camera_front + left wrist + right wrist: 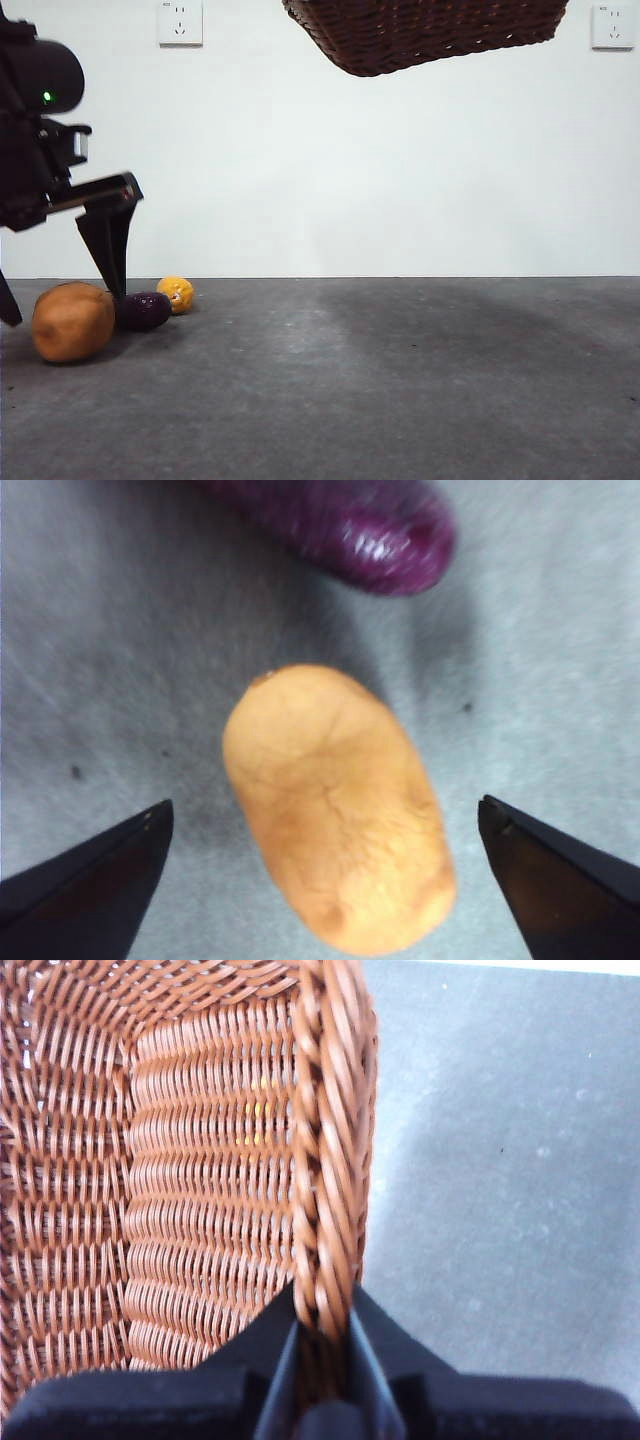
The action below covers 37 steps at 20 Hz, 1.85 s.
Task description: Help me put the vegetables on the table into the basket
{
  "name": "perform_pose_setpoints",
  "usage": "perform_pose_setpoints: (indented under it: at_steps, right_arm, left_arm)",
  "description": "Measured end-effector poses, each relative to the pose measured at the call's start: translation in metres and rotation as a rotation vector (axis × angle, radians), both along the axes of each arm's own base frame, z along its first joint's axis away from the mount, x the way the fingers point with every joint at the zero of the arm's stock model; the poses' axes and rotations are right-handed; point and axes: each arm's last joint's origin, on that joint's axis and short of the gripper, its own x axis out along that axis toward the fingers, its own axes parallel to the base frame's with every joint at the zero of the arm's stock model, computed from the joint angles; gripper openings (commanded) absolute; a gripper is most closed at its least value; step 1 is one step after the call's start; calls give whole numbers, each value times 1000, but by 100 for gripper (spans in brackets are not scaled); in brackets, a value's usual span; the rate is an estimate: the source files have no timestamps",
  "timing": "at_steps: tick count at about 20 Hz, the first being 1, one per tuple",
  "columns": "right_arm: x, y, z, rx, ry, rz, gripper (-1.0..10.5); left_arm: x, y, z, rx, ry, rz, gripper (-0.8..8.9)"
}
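The tan-brown potato [73,321] lies on the dark grey table [400,380] at the left, with the dark purple oval [144,311] beside it and the yellow-orange round one [177,294] just behind. My left gripper [62,300] is open above the potato [338,805], one jaw on each side, not touching; the purple oval [365,525] lies beyond it. My right gripper [322,1332] is shut on the braided rim of the wicker basket [200,1160], held high in the air [425,32] at the top of the front view.
White wall with two sockets [180,22] behind the table. The table's back edge runs across the front view at mid height.
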Motion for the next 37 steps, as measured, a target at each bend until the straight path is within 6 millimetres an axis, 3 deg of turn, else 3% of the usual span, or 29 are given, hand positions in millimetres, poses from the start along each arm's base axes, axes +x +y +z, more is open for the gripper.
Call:
perform_pose_setpoints:
  at_steps: [4,12,15,19,21,25,30,34,37]
  right_arm:
    - [-2,-1,-3,-33,24,-4,-12]
    - [-2,-2,-4,-57,22,3,-12]
    - [-2,-2,-4,-64,16,10,-12]
    - [-2,-2,-4,-65,15,11,-12]
    - [-2,-2,-4,-65,15,11,-12]
    - [-3,-2,-4,-66,17,11,-12]
    - [-4,-2,-6,-80,36,14,-12]
    - [-4,-2,-6,-80,35,15,-12]
    - [-4,-2,-6,-83,33,17,-12]
  left_arm:
    - [2,-7,-8,2,23,-14,723]
    - [13,-4,9,-1,-64,21,723]
    - [28,-5,39,-22,-153,35,723]
    - [57,-11,98,-57,-327,35,723]
    - [76,-14,107,-51,-304,33,723]
    - [122,-25,94,26,-216,33,723]
    - [159,-32,73,71,-168,36,723]
    - [176,-33,30,104,-104,44,723]
    - [181,-31,21,105,-111,52,723]
